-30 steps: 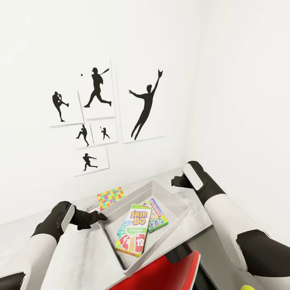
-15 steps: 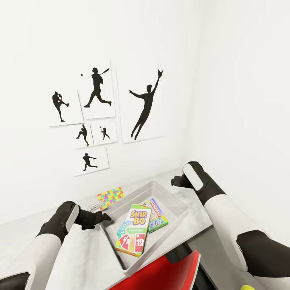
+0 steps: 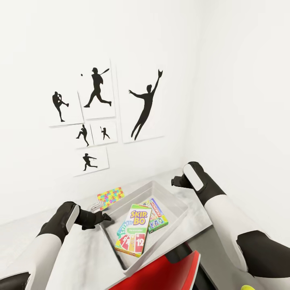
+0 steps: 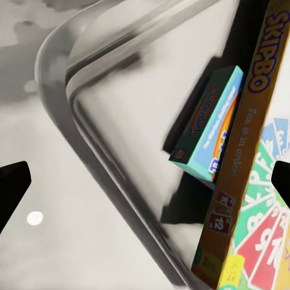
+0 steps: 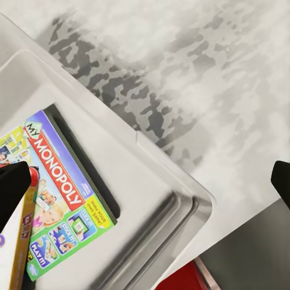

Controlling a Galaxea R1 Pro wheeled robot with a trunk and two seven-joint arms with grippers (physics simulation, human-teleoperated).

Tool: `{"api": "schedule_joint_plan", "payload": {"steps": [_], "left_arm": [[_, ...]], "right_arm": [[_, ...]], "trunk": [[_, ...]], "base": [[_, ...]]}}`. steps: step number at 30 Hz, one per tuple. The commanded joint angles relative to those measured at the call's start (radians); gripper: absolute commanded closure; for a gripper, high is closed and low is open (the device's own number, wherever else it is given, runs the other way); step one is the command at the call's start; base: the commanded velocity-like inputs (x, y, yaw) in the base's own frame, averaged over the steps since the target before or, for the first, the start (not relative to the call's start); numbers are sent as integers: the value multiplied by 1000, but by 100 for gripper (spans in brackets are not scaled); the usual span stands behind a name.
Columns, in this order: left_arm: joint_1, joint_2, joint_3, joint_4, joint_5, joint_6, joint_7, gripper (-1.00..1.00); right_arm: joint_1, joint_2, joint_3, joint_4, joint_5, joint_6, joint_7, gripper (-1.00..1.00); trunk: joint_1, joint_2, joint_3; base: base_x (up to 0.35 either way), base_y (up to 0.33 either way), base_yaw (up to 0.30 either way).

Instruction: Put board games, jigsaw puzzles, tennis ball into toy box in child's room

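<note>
with all three printed board game boxes (image 3: 139, 225) lying in the see-through grey plastic toy box (image 3: 182, 209) on the pale grey worktop (image 3: 76, 249), your empty, spread left hand (image 3: 105, 217) should next reach the multicoloured jigsaw puzzle board (image 3: 109, 197) just beyond the box.

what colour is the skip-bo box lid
White and green with purple-edged yellow lettering and red, green and blue cards, on the Skip-Bo box; clearest in the head view.
</note>
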Motion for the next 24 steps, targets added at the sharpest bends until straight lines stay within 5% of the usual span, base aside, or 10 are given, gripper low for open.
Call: {"api": "schedule_joint_plan", "payload": {"steps": [1,24], "left_arm": [[-1,0,2,0,8,6,4,-100],[-1,2,4,2,14,11,0,-100]], "right_arm": [[-1,0,3,-1,-11,1,-10,-100],[-1,0,2,3,-8,0,-10,-100]], "trunk": [[1,-2,-2],[1,-2,-2]], "base": [[0,0,0],[0,0,0]]}}
